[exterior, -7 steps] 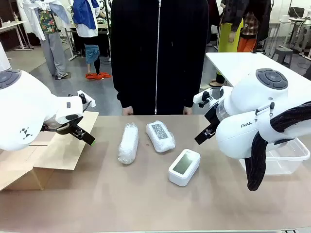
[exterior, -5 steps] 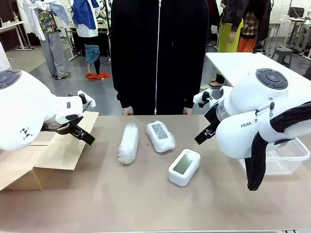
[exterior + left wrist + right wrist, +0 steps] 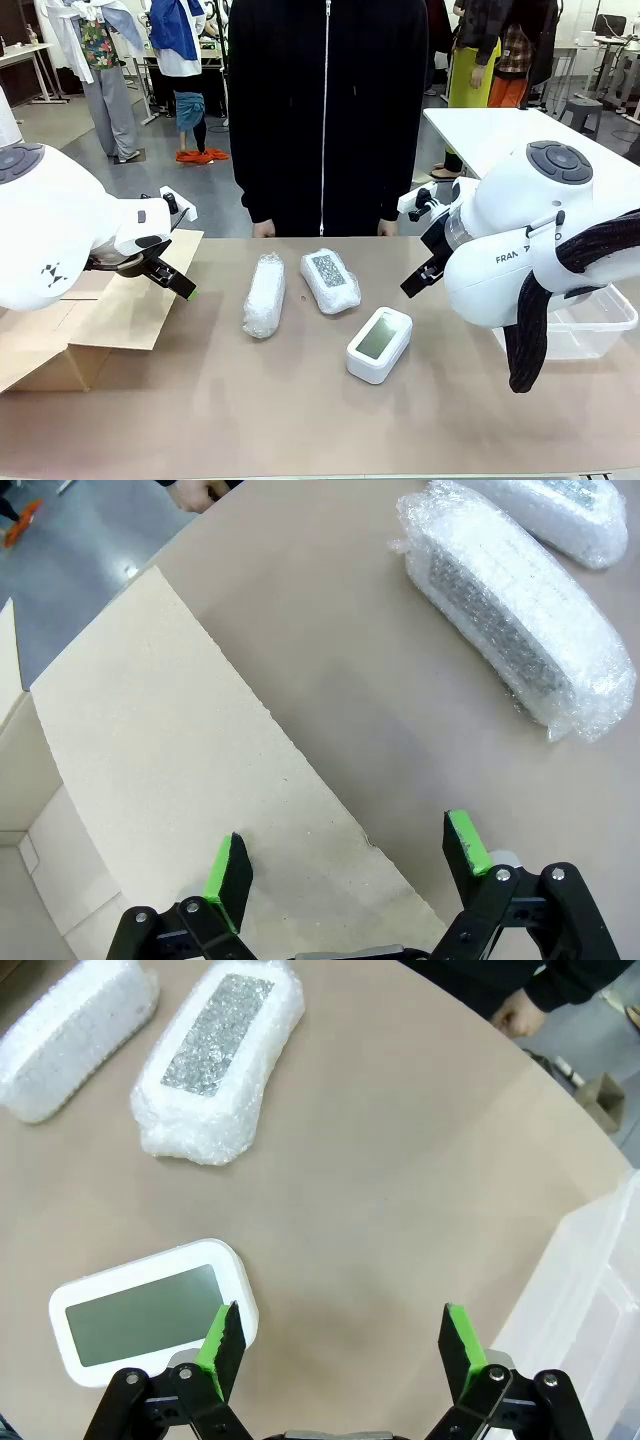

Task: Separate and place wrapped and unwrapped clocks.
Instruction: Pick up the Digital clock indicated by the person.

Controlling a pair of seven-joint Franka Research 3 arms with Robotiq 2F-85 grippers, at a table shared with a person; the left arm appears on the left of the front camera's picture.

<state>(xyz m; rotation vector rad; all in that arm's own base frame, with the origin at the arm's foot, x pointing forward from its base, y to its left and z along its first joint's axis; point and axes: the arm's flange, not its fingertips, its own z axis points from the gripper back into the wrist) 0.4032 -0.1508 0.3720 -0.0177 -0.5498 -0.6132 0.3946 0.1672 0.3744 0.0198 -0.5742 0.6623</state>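
Two clocks in white bubble wrap lie mid-table: one point(image 3: 264, 294) on the left, the other point(image 3: 330, 279) just right of it. The same bundles appear in the left wrist view point(image 3: 515, 616) and the right wrist view point(image 3: 220, 1055). A bare white clock point(image 3: 379, 343) with a grey-green screen lies nearer me, to their right. My left gripper point(image 3: 348, 855) hovers open over the cardboard box flap, with nothing between its fingers. My right gripper point(image 3: 335, 1345) hangs open above the table, just right of the bare clock point(image 3: 155, 1310).
A brown cardboard box point(image 3: 110, 310) with open flaps stands at the left. A clear plastic tub point(image 3: 585, 325) sits at the right, partly behind my right arm. A person in black point(image 3: 325, 110) stands at the far edge, hands point(image 3: 515, 1010) resting there.
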